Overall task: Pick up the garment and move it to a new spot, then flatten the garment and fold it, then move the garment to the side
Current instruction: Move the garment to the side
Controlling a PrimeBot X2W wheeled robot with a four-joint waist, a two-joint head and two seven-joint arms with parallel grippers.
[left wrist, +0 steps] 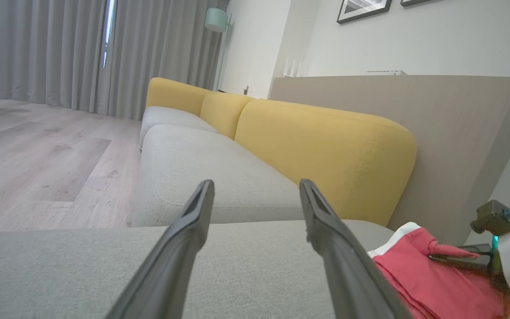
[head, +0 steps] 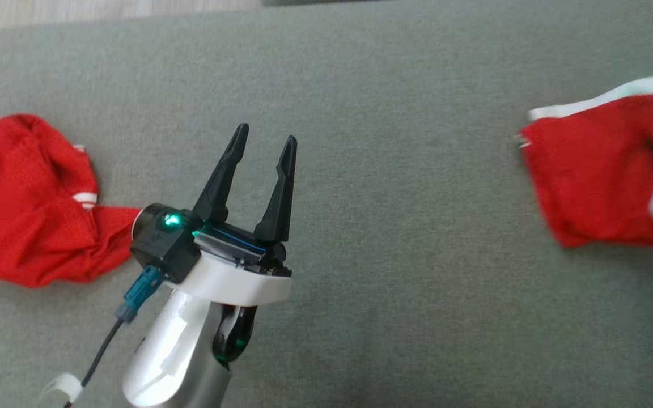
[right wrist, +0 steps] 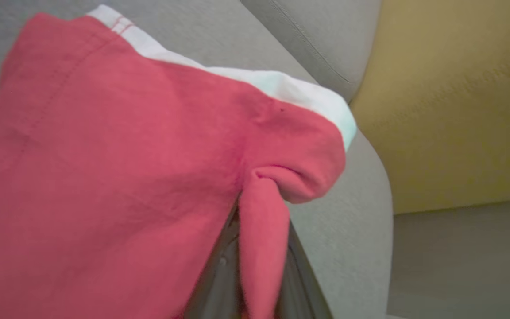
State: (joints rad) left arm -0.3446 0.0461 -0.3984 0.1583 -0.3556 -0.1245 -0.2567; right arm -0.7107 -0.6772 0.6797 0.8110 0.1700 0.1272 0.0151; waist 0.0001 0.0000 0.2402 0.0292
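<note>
- My right jaws are clamped shut on a pinched corner of the folded garment (right wrist: 104, 177). It is red with a white band along its far edge. The rest of it lies ahead of them on the grey seat cushion (head: 389, 238).
- The fold looks done to me, and I judge the last step, shifting it aside, to be in hand. Setting it down and letting go remain.
- My left jaws stand wide open, their fingers (head: 221, 175) holding nothing. They hang over bare cushion, with the folded garment well off to their right.
- A crumpled red garment (head: 20, 204) lies just behind and to the left of my left jaws, not folded. I don't think it is in the way.
- A yellow backrest (left wrist: 326, 150) rises beyond my left jaws. It is also close on the right of my right jaws and may crowd the set-down.
- Farthest off are a wooden floor (left wrist: 38, 155) and curtains (left wrist: 38, 53).
</note>
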